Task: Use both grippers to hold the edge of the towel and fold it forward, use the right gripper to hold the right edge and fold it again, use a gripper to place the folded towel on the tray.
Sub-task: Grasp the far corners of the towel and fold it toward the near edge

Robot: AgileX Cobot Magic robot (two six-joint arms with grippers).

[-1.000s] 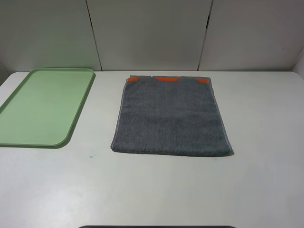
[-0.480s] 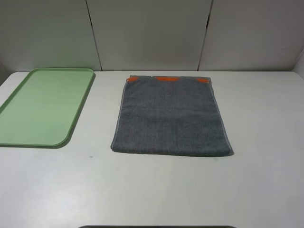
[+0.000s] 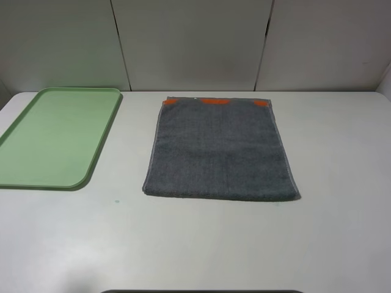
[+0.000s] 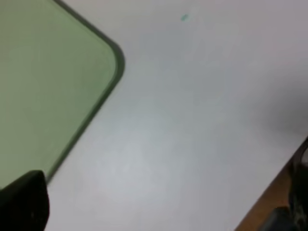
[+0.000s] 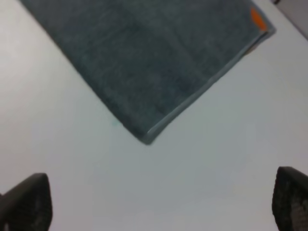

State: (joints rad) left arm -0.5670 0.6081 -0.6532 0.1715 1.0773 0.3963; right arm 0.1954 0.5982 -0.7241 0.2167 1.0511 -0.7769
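Exterior high view: dark grey terry cloth towel (image 3: pixel 220 149) lies flat on the white table (image 3: pixel 201 244), orange-striped end at the back, pale green plastic tray (image 3: pixel 55 140) off to its left. Wrist views put the left gripper (image 4: pixel 159 204) over a tray corner and the right gripper (image 5: pixel 156 202) over a towel corner, both spread wide.

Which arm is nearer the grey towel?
Probably right: the open right gripper faces a corner of the dark grey terry towel, while the left wrist view shows the pale green plastic tray and white table, no towel.

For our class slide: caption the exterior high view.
Dark grey terry towel lies flat on white table, beside pale green rectangular plastic tray.
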